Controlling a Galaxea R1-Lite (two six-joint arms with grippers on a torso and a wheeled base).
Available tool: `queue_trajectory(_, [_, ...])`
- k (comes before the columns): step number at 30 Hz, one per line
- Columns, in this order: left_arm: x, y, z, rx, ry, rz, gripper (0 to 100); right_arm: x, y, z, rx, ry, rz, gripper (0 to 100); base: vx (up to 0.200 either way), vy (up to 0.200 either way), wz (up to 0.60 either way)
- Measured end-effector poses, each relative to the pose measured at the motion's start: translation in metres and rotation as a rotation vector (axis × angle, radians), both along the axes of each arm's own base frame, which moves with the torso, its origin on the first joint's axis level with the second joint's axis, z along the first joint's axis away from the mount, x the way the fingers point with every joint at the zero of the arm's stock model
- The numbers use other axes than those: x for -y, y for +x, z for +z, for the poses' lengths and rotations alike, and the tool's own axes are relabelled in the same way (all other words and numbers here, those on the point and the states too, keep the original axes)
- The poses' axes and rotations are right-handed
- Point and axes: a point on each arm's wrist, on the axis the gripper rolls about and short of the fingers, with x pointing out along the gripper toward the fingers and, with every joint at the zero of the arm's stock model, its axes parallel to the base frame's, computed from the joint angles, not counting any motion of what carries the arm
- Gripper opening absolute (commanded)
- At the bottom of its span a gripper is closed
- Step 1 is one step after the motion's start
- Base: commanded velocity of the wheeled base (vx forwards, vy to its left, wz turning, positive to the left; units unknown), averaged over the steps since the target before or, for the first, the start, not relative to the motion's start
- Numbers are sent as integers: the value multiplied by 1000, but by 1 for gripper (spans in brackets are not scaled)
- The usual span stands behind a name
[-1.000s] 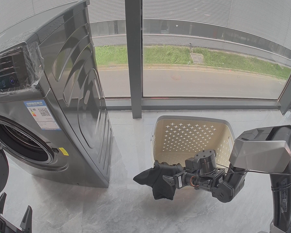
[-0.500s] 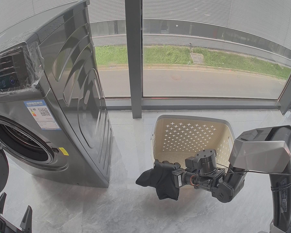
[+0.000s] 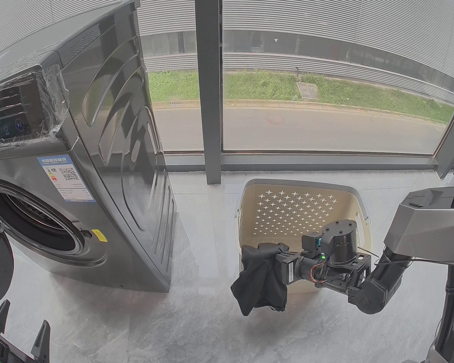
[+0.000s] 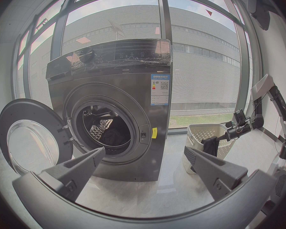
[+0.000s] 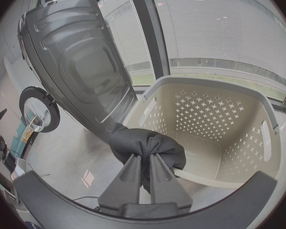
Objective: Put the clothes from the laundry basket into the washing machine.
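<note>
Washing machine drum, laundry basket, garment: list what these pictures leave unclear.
- Drum, left wrist view: dark shapes inside, too dim to identify.
- Laundry basket, head view: near floor hidden behind black garment and right gripper.
- Left gripper, head view: body cut off by the bottom edge.

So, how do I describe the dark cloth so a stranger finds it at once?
Right of the grey washing machine stands a cream laundry basket. At its near corner hangs a black garment, pinched in the right claw. Unlike the hard, pale basket, it is soft, limp and dark.
</note>
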Motion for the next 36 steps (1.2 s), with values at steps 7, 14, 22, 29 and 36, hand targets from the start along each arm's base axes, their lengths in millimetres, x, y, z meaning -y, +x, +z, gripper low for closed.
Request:
queue_trajectory(7, [0, 0, 0, 0, -1, 1, 100, 7, -10, 34, 108, 78, -28, 0, 0, 0, 0])
queue_trajectory(14, [0, 0, 0, 0, 1, 1, 100, 22, -31, 71, 207, 149, -39, 0, 0, 0, 0])
queue_trajectory(22, [0, 0, 0, 0, 0, 1, 100, 43, -64, 119, 336, 234, -39, 0, 0, 0, 0])
queue_trajectory(29, [0, 0, 0, 0, 0, 1, 100, 69, -79, 151, 440, 228, -91, 0, 0, 0, 0])
queue_trajectory(36, [0, 0, 0, 0, -1, 1, 100, 81, -89, 165, 449, 194, -153, 0, 0, 0, 0])
